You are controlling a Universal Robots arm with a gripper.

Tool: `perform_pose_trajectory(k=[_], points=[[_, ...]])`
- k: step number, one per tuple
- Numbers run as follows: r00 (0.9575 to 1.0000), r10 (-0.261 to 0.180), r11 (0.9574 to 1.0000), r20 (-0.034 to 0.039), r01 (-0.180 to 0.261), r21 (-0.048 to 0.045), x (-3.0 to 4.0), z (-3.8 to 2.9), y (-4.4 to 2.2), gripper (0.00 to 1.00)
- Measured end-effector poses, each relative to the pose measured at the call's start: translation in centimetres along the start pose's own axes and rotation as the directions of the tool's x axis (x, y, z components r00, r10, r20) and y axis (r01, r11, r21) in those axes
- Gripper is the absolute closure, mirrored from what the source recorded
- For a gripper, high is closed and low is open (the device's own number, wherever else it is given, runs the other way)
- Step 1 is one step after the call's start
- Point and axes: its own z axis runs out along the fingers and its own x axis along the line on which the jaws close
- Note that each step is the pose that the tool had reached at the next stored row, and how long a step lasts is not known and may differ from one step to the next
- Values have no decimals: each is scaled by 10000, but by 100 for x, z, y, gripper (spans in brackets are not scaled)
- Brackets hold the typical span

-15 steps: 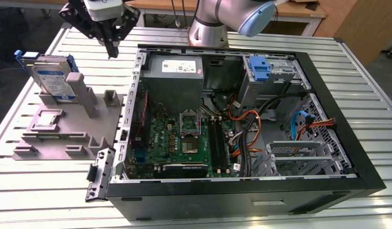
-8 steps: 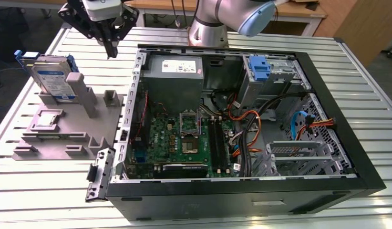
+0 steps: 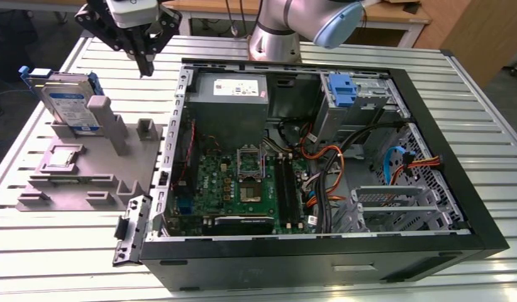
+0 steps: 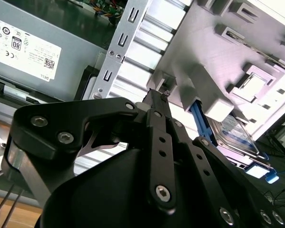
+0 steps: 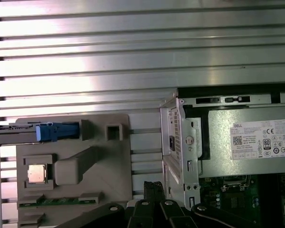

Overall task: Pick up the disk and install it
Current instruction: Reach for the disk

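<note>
Exterior view. An open computer case (image 3: 283,267) lies on its side on a slatted metal table (image 3: 485,119). Beside it, on the exterior view's left, sits a grey holder (image 3: 82,179). The disk (image 3: 70,104) stands on edge at the holder's far end, with a blue frame around it. A small square chip (image 3: 64,157) lies flat in the holder, nearer than the disk. The gripper (image 3: 146,68) hangs over the far part of the table, between the disk and the case's far corner, and touches neither. Its fingers are together, with nothing between them.

Second wrist view. The gripper (image 4: 155,93) comes to a single tip, pressed closed and empty. Beyond it are the holder (image 4: 218,52) and the disk (image 4: 235,133), which is seated in its slot. The power supply (image 4: 23,52) sits in the corner of the case.

First wrist view. The gripper (image 5: 154,186) is closed over the gap between the holder (image 5: 99,161) and the case wall (image 5: 178,142). The disk (image 5: 56,132) shows edge-on, upright in the holder, with the chip (image 5: 36,174) beside it. The power supply (image 5: 256,142) lies inside the case.
</note>
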Motion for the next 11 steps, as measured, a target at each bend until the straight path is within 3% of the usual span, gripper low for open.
perform_pose_trajectory(k=[11], points=[[10000,0,10000,0,0,0,23,1,15,90]])
